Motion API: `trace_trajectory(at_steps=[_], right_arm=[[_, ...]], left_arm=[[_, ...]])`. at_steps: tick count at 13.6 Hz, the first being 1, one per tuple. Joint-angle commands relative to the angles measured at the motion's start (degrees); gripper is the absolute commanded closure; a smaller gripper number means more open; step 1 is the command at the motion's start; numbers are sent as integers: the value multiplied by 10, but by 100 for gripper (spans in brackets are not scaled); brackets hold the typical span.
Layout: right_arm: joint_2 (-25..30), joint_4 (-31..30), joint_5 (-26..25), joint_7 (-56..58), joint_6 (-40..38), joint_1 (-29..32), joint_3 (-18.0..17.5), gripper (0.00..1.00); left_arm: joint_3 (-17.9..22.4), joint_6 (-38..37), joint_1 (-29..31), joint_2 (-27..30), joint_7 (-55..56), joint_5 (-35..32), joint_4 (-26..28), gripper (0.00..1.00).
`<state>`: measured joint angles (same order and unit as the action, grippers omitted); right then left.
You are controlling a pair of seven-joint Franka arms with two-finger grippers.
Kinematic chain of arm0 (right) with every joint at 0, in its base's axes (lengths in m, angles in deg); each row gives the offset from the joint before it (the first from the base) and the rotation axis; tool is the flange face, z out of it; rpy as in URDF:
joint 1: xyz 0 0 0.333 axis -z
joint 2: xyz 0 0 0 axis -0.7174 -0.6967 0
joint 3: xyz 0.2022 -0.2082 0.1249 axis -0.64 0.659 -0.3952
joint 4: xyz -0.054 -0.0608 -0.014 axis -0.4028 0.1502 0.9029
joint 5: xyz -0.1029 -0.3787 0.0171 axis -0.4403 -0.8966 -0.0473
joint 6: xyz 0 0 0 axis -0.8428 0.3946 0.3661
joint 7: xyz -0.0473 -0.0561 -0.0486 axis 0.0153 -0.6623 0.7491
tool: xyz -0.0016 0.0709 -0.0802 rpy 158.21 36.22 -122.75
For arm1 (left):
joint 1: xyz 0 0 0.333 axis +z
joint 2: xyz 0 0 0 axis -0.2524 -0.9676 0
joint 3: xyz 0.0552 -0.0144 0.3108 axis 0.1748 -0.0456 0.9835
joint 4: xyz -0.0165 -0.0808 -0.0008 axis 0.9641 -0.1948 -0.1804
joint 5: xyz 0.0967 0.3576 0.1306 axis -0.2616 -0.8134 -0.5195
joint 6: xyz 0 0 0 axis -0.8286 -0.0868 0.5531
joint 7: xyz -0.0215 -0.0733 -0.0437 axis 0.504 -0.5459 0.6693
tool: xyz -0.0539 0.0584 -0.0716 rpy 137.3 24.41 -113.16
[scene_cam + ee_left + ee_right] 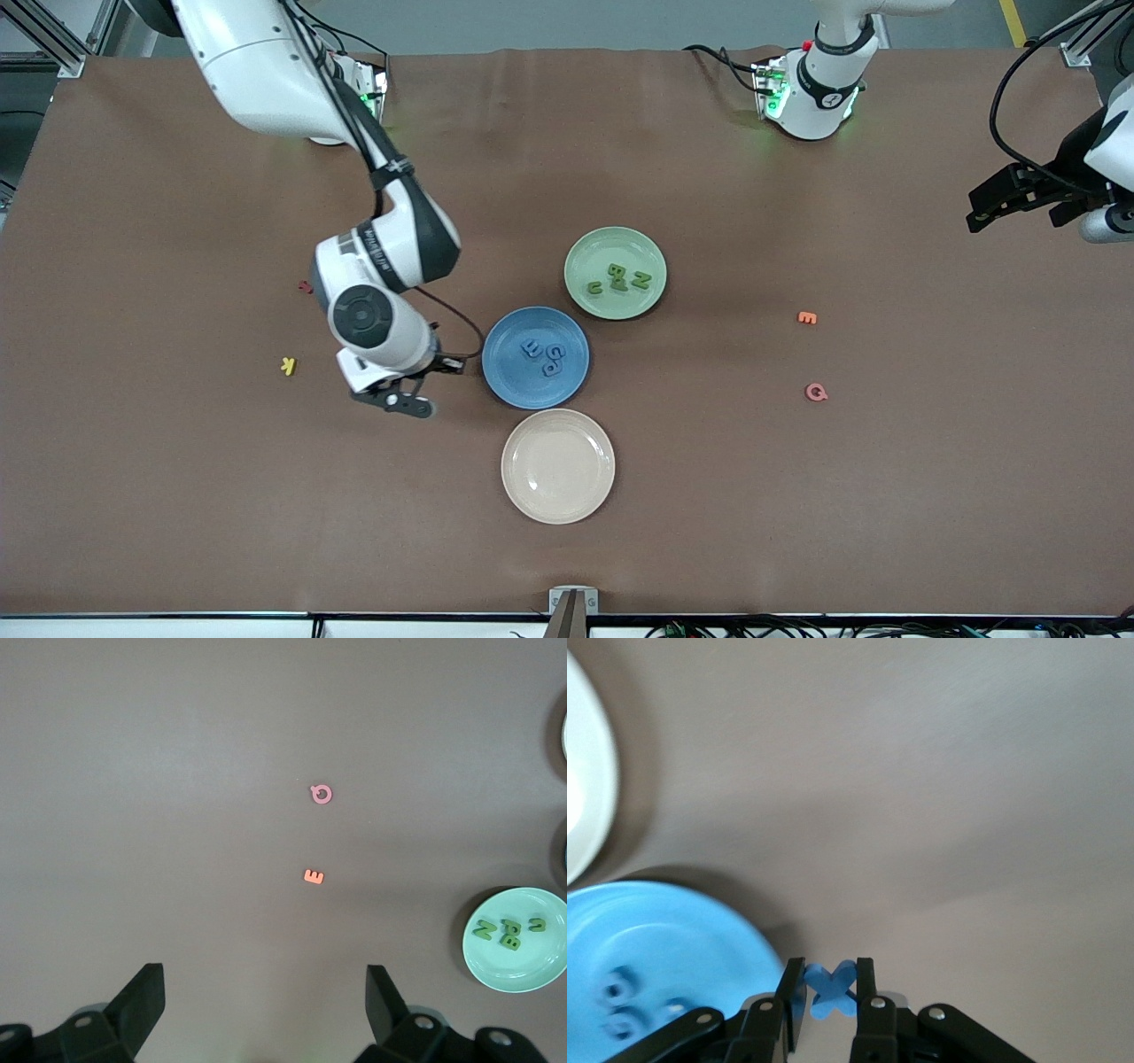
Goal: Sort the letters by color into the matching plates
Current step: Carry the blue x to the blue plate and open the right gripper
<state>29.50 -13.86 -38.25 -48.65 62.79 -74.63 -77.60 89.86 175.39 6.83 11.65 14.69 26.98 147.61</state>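
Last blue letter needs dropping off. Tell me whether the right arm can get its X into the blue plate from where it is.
Probably yes. The right end effector is shut on the blue X right beside the blue plate, with nothing between them.

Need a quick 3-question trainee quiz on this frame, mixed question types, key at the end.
1. True or false: the right gripper is shut on a blue X letter.
2. How many letters lie in the green plate?
3. Which plate holds no letters? A) blue plate B) cream plate C) green plate

Key: 1 true. 2 four green letters. 3 B. The left gripper waits open, off toward its own end of the table.
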Motion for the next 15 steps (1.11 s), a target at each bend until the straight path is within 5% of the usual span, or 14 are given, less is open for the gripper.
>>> trace_trajectory(at_steps=[1,13,14,15], right_arm=[[-41,34,23,-41,41,-14,7,83],[-86,35,26,-102,121,-65,6,80],[-86,35,27,-103,121,-65,6,63],[-85,35,27,-103,119,-65,6,21]], left_arm=[[-19,3,-2,5,-7,-9,4,0],[-26,-24,3,17,-40,-8,14,0],[-26,-25,2,17,-37,-8,15,0],[-26,-25,2,17,-32,-7,17,0]])
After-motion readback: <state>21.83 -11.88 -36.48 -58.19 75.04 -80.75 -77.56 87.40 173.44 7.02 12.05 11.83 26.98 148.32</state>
